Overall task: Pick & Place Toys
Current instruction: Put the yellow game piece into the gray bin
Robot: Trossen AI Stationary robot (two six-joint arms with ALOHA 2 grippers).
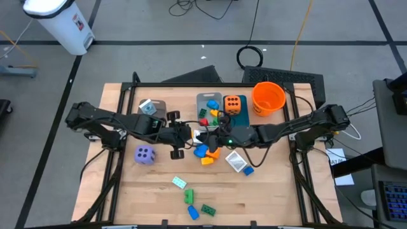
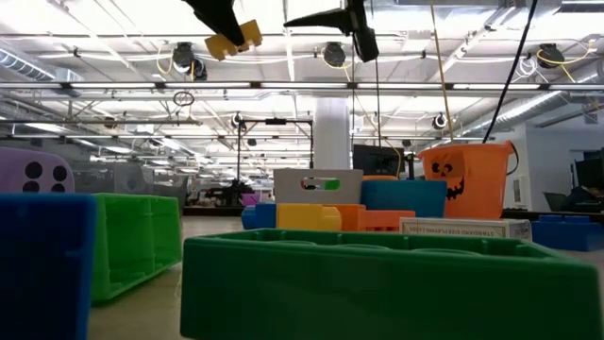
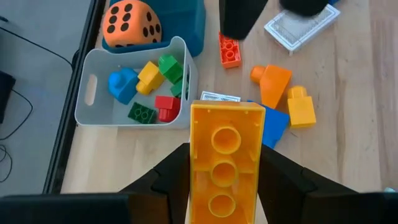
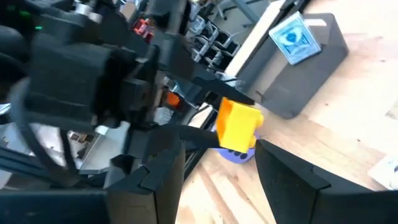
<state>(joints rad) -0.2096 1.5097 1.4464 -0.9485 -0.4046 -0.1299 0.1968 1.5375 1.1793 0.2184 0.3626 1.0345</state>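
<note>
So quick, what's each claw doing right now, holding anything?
Left gripper: closed on a yellow brick, lifted above the table.
Right gripper: open and holding nothing, facing the left one over the middle of the table.

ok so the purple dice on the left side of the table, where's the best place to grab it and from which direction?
Probably straight down from above, gripper fingers closing on two opposite flat side faces. The purple dice sits alone on the bare wood of the table, so nothing crowds its sides. The left gripper is nearer but holds a yellow brick.
</note>
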